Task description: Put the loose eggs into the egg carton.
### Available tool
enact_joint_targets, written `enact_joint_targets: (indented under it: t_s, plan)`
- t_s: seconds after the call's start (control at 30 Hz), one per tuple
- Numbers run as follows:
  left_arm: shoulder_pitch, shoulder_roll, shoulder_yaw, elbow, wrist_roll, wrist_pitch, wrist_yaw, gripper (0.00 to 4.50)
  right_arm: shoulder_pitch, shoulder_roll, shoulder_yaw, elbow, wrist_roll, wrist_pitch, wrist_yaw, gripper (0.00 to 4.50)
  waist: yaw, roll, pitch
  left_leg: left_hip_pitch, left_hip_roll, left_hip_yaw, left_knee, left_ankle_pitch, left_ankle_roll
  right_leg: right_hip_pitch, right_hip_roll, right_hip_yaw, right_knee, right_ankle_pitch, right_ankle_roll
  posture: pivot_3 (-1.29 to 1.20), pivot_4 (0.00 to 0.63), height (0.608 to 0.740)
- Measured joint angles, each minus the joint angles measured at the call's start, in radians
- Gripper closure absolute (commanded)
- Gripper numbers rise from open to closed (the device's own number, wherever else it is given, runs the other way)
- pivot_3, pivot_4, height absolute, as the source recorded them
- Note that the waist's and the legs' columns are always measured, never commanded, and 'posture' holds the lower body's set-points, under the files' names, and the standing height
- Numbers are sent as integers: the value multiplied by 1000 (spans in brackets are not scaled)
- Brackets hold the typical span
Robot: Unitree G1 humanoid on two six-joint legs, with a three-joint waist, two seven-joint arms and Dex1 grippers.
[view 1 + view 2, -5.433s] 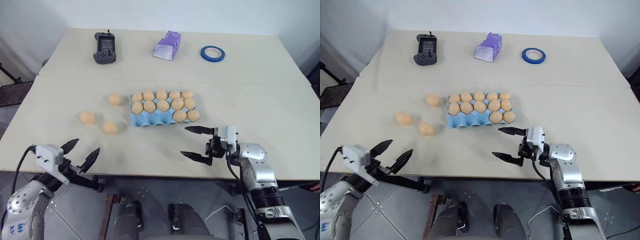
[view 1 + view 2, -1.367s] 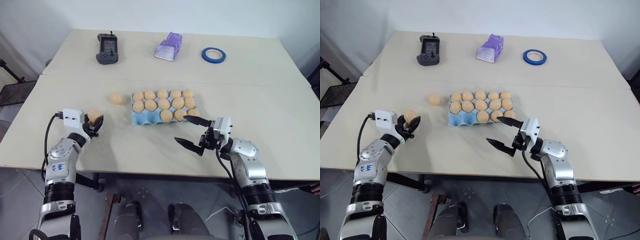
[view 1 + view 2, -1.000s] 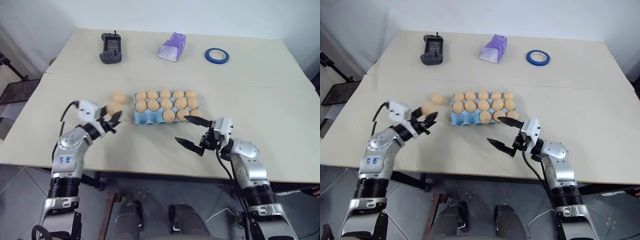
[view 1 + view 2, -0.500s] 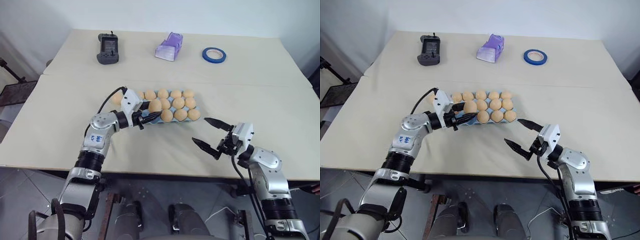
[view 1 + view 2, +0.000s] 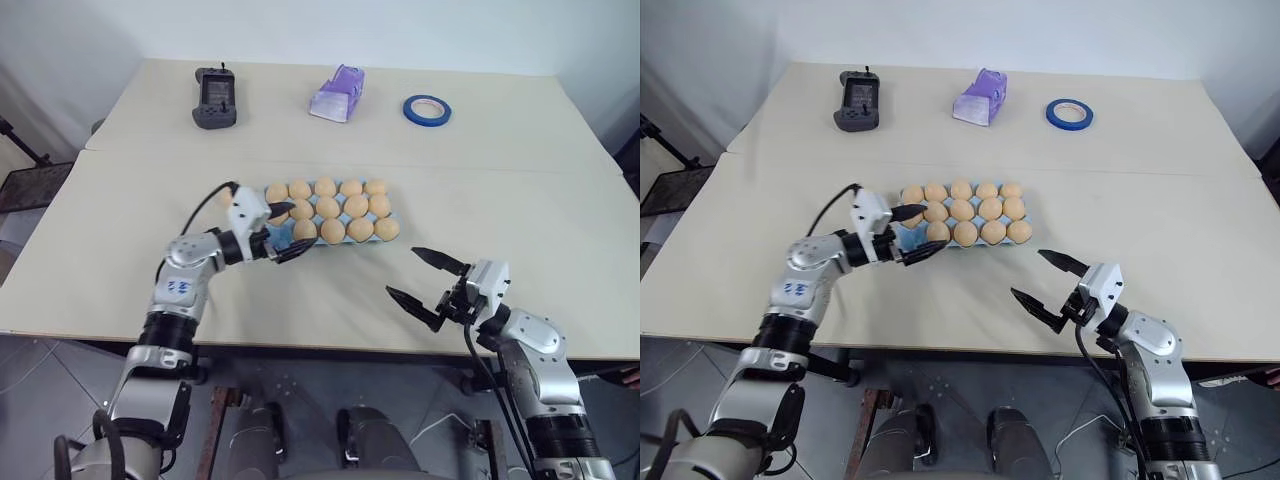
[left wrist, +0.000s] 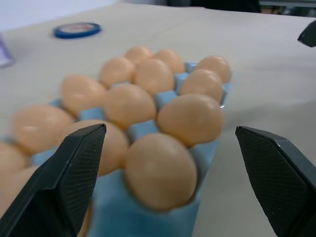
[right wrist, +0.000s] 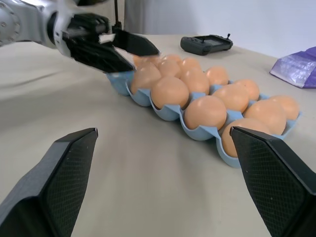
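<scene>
The light blue egg carton (image 5: 283, 236) lies mid-table, with tan eggs in nearly all of its cups. My left gripper (image 5: 302, 225) is open at the carton's near left corner. Its fingers stand on either side of an egg (image 6: 160, 170) that sits in a front-row cup, and they do not touch it. One loose egg (image 5: 224, 197) peeks out on the table behind that gripper's white body. My right gripper (image 5: 400, 271) hangs open and empty over the table, in front of the carton and to its right.
At the far side of the table lie a black handheld controller (image 5: 213, 97), a lilac plastic object (image 5: 335, 92) and a blue tape roll (image 5: 426, 108). The table's front edge runs just below both arms.
My left gripper carried an egg to the carton's front row, opened and left it in a cup. My right gripper shifted right, away from the carton.
</scene>
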Motion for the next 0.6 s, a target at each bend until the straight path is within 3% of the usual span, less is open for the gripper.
enact_joint_targets:
  t_s: [0.3,0.6]
  plan:
    - [300,154,192,-254,-84,100,34,23,-117,31,38,94,-1,-2,57,0,3,0,0,1,0,-1,-1,0,0,0,-1,0,-1,0,0,0,150,740]
    - [608,144,415,-360,-135,49,164,23,-222,51,39,191,-11,-24,72,0,1,0,0,1,0,-1,-5,-1,0,0,-4,-1,-3,-1,-2,0,150,740]
